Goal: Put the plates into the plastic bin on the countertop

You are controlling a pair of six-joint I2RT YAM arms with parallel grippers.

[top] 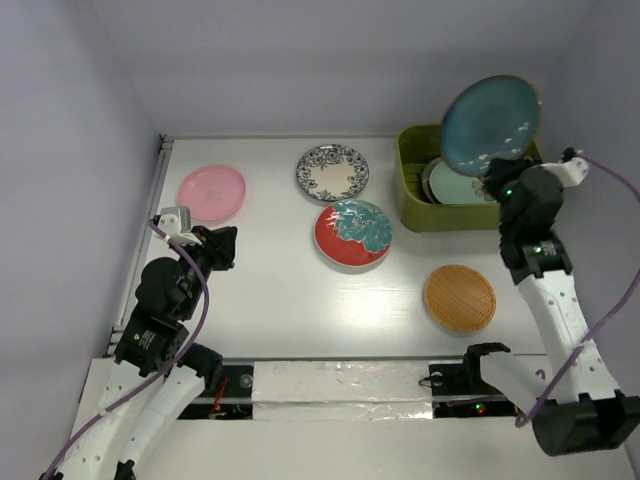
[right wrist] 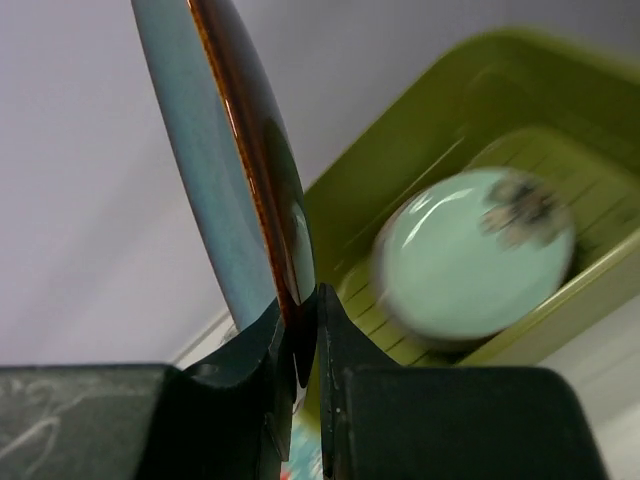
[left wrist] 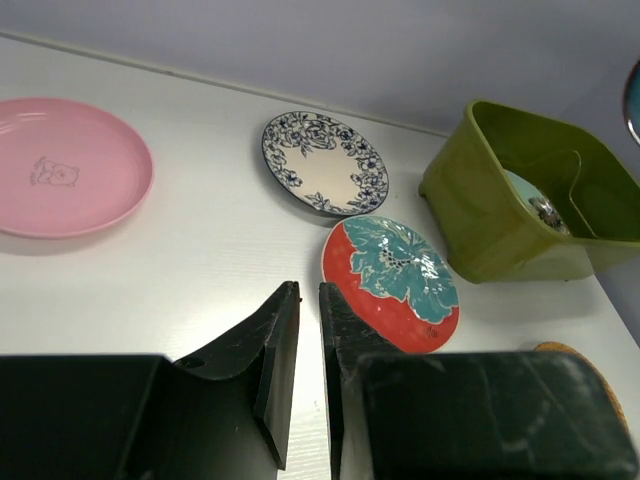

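Holding entry, right arm: right gripper (right wrist: 298,310) pinched tight on the lower rim of the dark teal plate (top: 490,122), which stands on edge in the air above the far end of the plastic bin (top: 410,190). It is probably gripped by the rim and tipped upright so that it can go down between the tub walls rather than catch on them. Contents of bin: one mint plate (right wrist: 470,255) lying flat on the slotted base, with what may be a greyer plate under it, not clear enough to confirm. Left arm: left gripper (left wrist: 308,295) with jaws drawn almost together, only a slit between them, nothing held, parked high over the near left of the countertop (top: 280,290). Loose stock on that surface, all flat, the patterned and red plates touching at their rims: pink plate (top: 211,191) far left; blue-white patterned plate (top: 332,172) centre back; red plate with teal flower (top: 352,233) just in front of it; orange-brown plate (top: 459,297) near right, in front of the bin. By this count four plates await collection.
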